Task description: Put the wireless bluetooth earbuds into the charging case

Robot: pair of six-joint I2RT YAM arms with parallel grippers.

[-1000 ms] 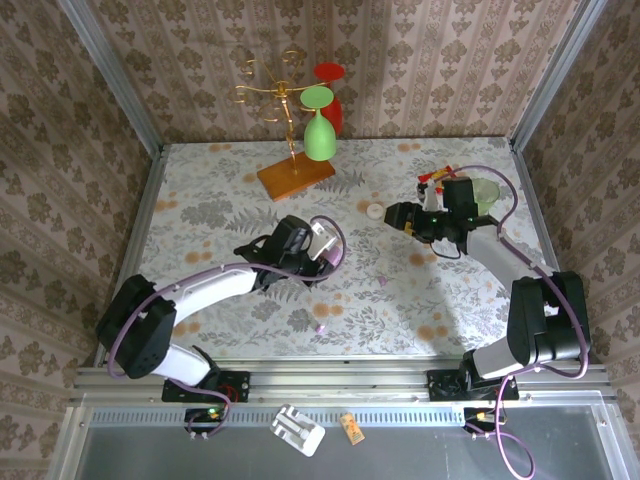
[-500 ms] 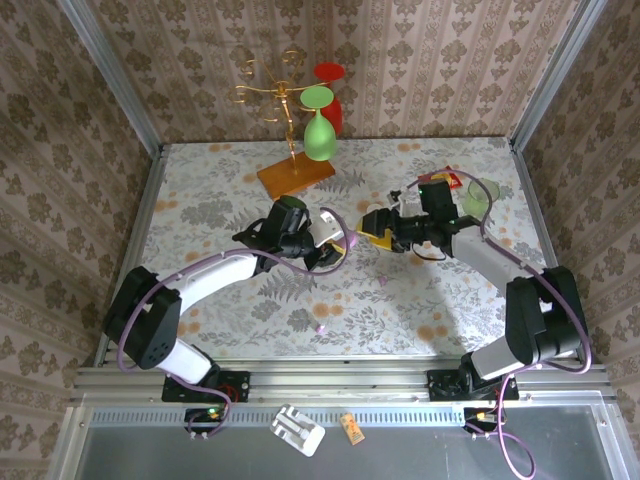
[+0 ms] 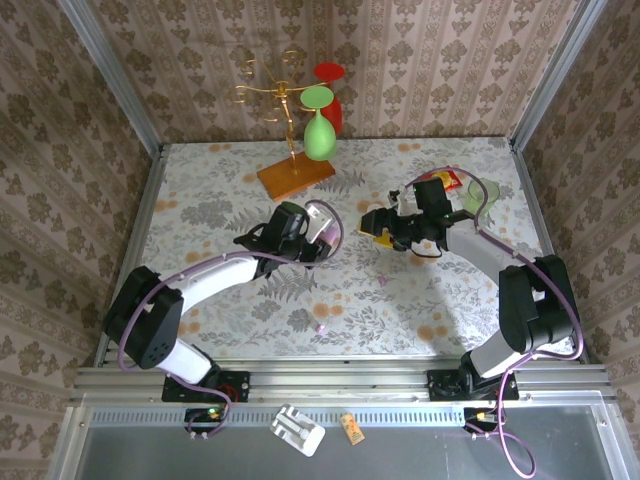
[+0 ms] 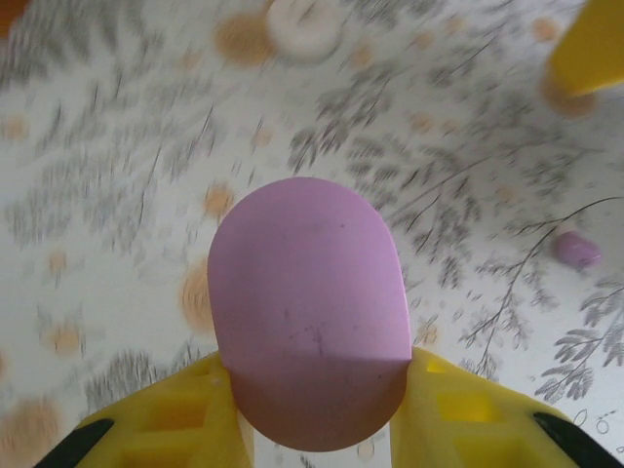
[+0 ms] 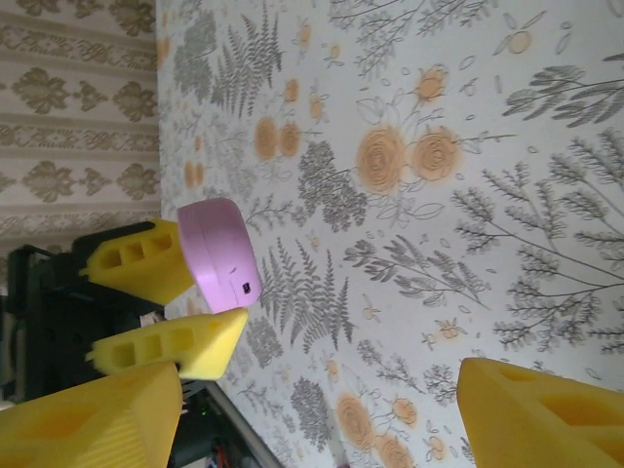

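Above the floral counter (image 3: 400,290), the left gripper (image 4: 314,400) clamped the closed charging case (image 4: 307,312) — the right gripper (image 3: 372,226) gaped wide nearby.

Damask wallpaper (image 3: 430,60) in dusty pink and brown covers the walls at 9, 12 and 3 o'clock. The table (image 3: 400,300) wears a pale floral cloth (ferns and orange blooms), evenly lit, with an aluminium rail (image 3: 340,378) at 6 o'clock.

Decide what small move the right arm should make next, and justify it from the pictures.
Probably ease the open right gripper toward the charging case to pry it open. The left gripper grips the case, which looks closed, and the earbuds lie loose on the table.
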